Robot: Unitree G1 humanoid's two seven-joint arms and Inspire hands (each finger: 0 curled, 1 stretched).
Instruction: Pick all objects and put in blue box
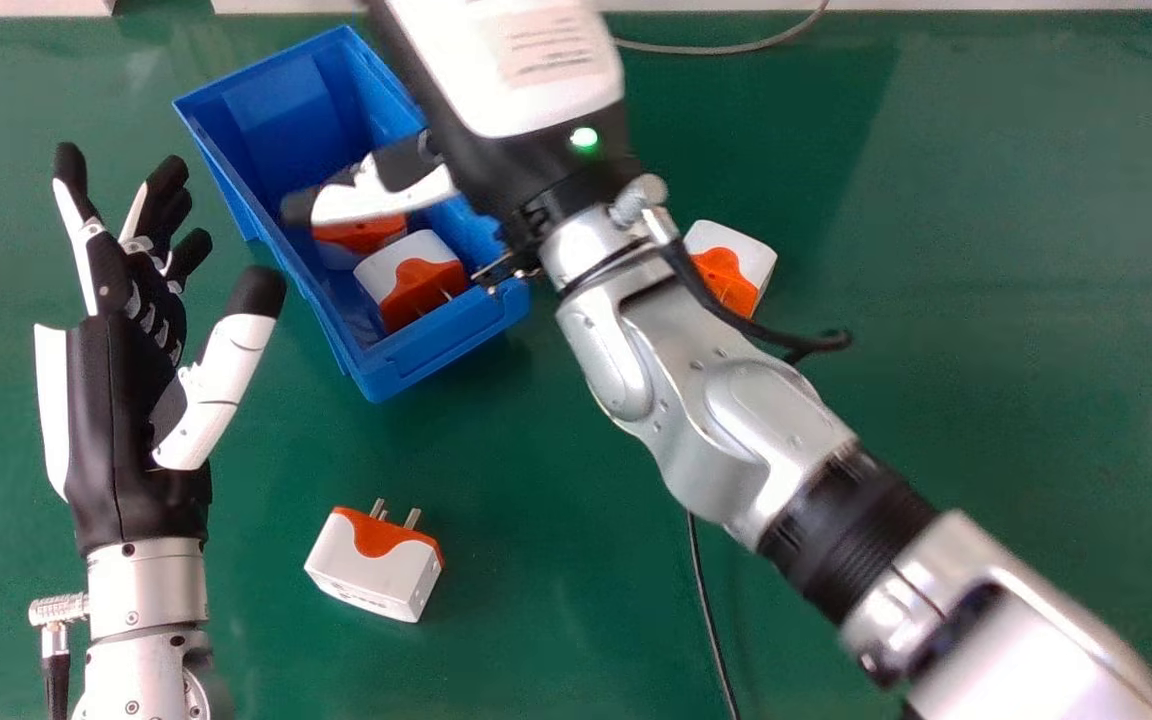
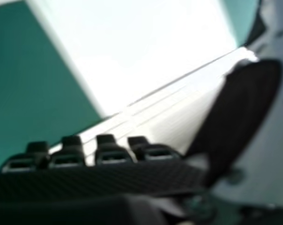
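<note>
On the surface (image 1: pixel 1036 300) before me, the box (image 1: pixel 447 352) lies left of centre, near the far edge. Inside, the first plug (image 1: pixel 422 280) sits towards my end, the second plug (image 1: pixel 366 236) just beyond it. The third plug (image 1: pixel 754 258) lies right of the box, the fourth plug (image 1: pixel 368 572) in front.

No wording can be read. Lines of print on a label (image 1: pixel 551 45) on the right hand (image 1: pixel 506 90) are illegible, as are dark marks on a plug adapter (image 1: pixel 376 565), well apart from the worktop's (image 1: pixel 986 400) far edge.
</note>
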